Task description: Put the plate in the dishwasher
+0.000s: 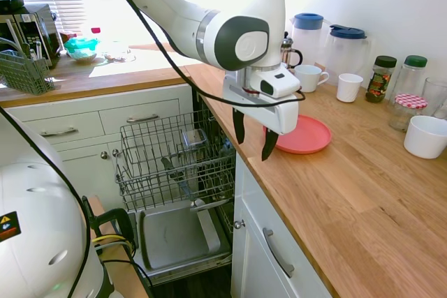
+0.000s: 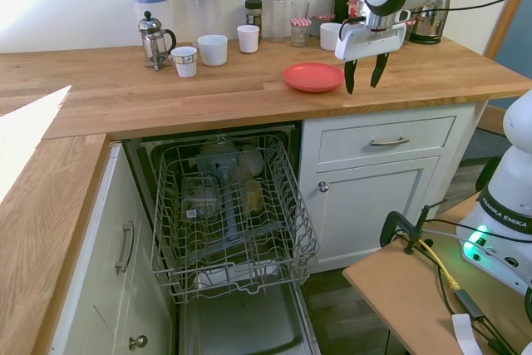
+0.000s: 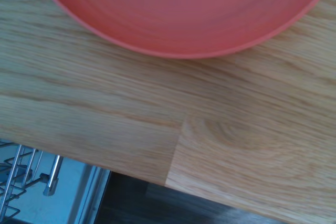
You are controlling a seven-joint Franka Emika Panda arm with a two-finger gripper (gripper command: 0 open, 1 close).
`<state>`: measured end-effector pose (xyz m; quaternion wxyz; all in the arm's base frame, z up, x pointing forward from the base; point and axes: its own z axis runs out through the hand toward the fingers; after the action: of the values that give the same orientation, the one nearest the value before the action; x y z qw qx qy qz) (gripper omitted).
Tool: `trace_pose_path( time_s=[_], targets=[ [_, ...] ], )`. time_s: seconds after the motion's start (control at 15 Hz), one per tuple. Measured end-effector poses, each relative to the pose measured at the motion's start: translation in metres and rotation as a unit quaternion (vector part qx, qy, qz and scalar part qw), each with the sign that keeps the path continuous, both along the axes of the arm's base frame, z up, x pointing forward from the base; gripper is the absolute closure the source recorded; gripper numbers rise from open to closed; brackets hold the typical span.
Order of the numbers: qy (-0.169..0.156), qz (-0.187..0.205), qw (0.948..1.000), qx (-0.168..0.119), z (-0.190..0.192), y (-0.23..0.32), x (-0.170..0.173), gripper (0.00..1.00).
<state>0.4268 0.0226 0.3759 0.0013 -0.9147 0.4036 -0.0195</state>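
The dishwasher (image 2: 233, 230) stands open below the worktop (image 2: 125, 81), its wire rack (image 2: 229, 209) pulled out over the lowered door and holding a few pale items too indistinct to name. The plate (image 2: 313, 76) lies flat on the worktop near the front edge, empty; it looks light, stiff and smooth, and is probably best pinched across its low raised rim. The gripper (image 2: 362, 74) hangs just beside it, jaws spread and holding nothing.
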Motion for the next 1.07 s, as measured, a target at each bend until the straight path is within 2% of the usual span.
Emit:
trace_pose_path(
  time_s=[0.13,0.47,0.6,1.07],
  targets=[
    [-0.003,0.000,1.0000,0.000,0.000,0.000,0.001,0.00],
    [-0.042,-0.027,0.9986,0.019,0.018,-0.019,0.017,0.00],
    [-0.055,-0.037,0.9974,0.027,0.019,-0.023,0.030,0.00],
    [-0.070,-0.083,0.9916,0.070,-0.008,-0.060,0.089,0.00]
  ],
)
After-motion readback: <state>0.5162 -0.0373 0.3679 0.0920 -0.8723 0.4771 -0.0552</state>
